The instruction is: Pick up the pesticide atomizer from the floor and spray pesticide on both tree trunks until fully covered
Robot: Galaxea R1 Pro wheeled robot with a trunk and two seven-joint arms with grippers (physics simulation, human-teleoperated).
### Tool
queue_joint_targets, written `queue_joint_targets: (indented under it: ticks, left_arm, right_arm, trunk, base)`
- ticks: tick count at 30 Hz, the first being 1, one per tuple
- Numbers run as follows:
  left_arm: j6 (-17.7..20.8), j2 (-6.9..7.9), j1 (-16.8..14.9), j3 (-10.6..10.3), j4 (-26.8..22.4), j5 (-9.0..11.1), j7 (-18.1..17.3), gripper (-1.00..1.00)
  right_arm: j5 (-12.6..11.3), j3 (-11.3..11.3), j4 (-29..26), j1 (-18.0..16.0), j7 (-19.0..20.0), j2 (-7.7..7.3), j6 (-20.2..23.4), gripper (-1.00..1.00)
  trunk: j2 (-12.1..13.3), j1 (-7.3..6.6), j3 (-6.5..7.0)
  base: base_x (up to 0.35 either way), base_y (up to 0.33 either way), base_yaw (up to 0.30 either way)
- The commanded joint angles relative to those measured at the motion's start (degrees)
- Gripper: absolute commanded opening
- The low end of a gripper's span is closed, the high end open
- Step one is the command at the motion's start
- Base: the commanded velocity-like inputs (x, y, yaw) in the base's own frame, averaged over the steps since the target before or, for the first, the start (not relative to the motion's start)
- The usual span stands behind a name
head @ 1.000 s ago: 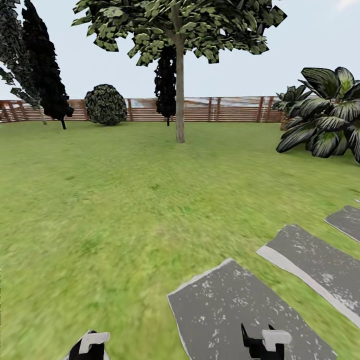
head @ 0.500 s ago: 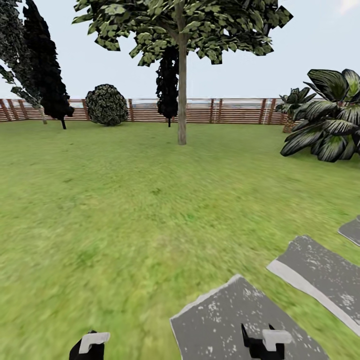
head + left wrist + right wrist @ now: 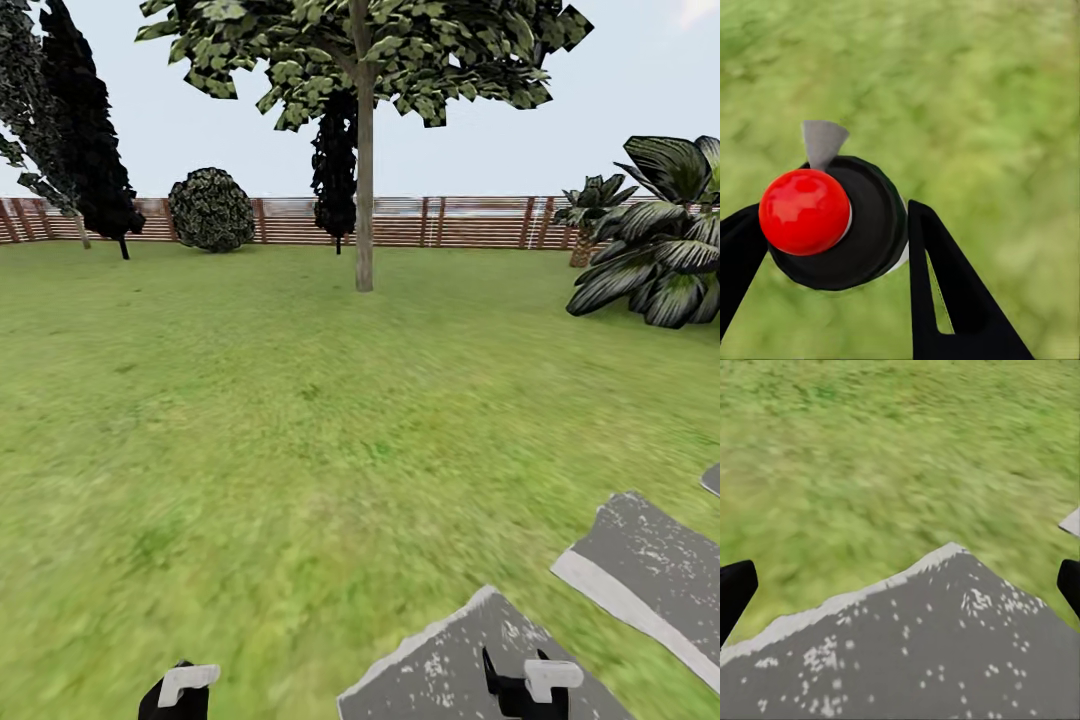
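The garden [image 3: 250, 400] stretched as a wide grass lawn out to a brown slatted fence [image 3: 470, 222], and one tall tree [image 3: 363, 60] with a straight bare trunk [image 3: 364, 190] stood well ahead of the robot, just short of that fence; it looked like one of the two to be sprayed. Left of that tree rose dark conifers [image 3: 85, 130] and a round shrub [image 3: 211, 209], and far to its right a broad-leaved plant [image 3: 660, 240]. Much nearer than the tree, grey paving slabs [image 3: 655, 570] lay in the grass. The left pincer [image 3: 832, 247] was clamped on the pesticide atomizer [image 3: 840, 221], a black round body with a red knob and a small grey nozzle, its fingers [image 3: 945, 292] pressed against either side; it hung low over the grass, probably just for carrying. The right pincer [image 3: 900, 592] stood wide apart and empty above a slab edge, likely kept free since one arm sufficed. The tree seemed too far off for spraying, so closing in was probably next.
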Motion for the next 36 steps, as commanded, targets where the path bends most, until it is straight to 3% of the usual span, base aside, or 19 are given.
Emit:
queue_joint_targets:
  ticks: [1,36]
  left_arm:
    - [0.0,0.0,0.01,0.0,-0.01,0.0,0.01,-1.0]
    - [-0.01,0.0,0.04,0.0,0.09,0.0,-0.02,-1.0]
  right_arm:
    - [0.0,0.0,0.0,0.0,0.0,0.0,0.0,1.0]
    - [0.01,-0.05,0.18,0.0,0.01,-0.01,0.0,1.0]
  trunk:
    - [0.0,0.0,0.0]
    - [0.0,0.0,0.0]
  base:
    - [0.34,0.0,0.0]
    - [0.34,0.0,0.0]
